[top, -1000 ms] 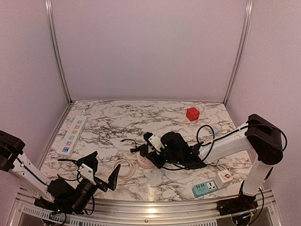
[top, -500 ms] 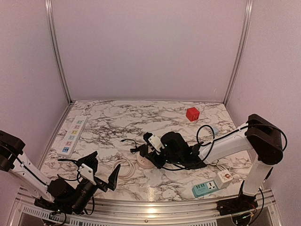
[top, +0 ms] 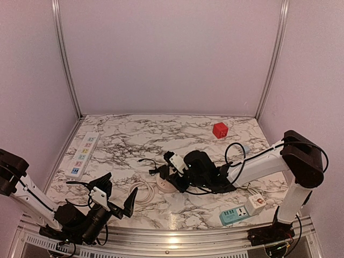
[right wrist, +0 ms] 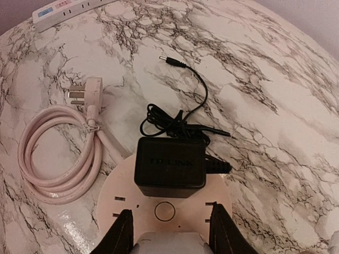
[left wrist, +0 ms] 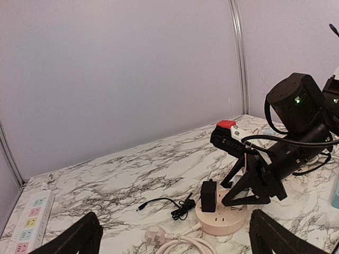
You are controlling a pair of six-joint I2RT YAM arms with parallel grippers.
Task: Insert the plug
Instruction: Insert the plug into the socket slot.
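Finds the adapter (right wrist: 169, 166) standing upright on top of the socket (left wrist: 221, 219), a black block on a pink disc, touching it; cannot tell whether pushed fully home. Shows its thin black lead (right wrist: 183, 103) bunched on the tabletop (top: 134, 140) just beyond the socket and trailing out to a bare barrel tip farther off. Puts the right tool (top: 174, 174) low over the socket, reaching in from its right side, jaws partly closed on a pale object, one finger to each side of it and both short of the adapter. Places the left tool (top: 118, 196) well to the left of the socket and nearer the arm bases, released, jaws gaping with nothing between them. Lays a pink cord (right wrist: 58, 159) in a loose coil just left of the socket, one end meeting the disc's edge, the other ending in a three-pin plug (right wrist: 85, 90) flat on the marble. Sets a white strip (top: 83, 155) far left of the socket, a cube (top: 220, 130) well beyond it to the right, and a teal strip (top: 236, 214) right of it, toward the near edge.
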